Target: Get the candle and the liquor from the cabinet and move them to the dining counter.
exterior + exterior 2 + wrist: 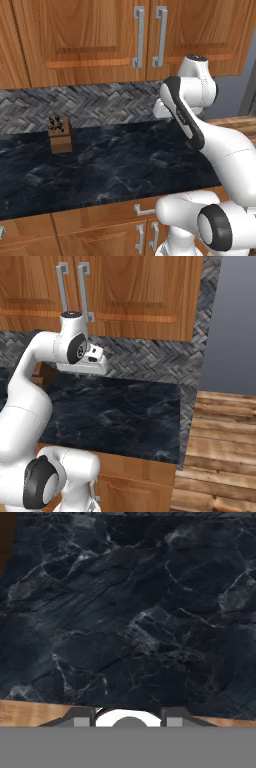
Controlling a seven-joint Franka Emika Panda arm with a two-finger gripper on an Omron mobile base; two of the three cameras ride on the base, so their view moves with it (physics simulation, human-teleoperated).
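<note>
One brown wooden knife block (60, 135) stands on one black marble-look counter (125, 165), with one band of grey herringbone tiling (90, 102) behind it; above hangs one wooden cabinet (90, 35) showing two raised-panel doors that meet at two long vertical silver bar handles (138, 37). Under the counter edge the left base view shows one short horizontal pull (142, 210) and two short vertical pulls (141, 239); one strip of wood-plank floor (220, 446) lies to the right.

knife block (60, 134) on black counter (125, 165)
</note>
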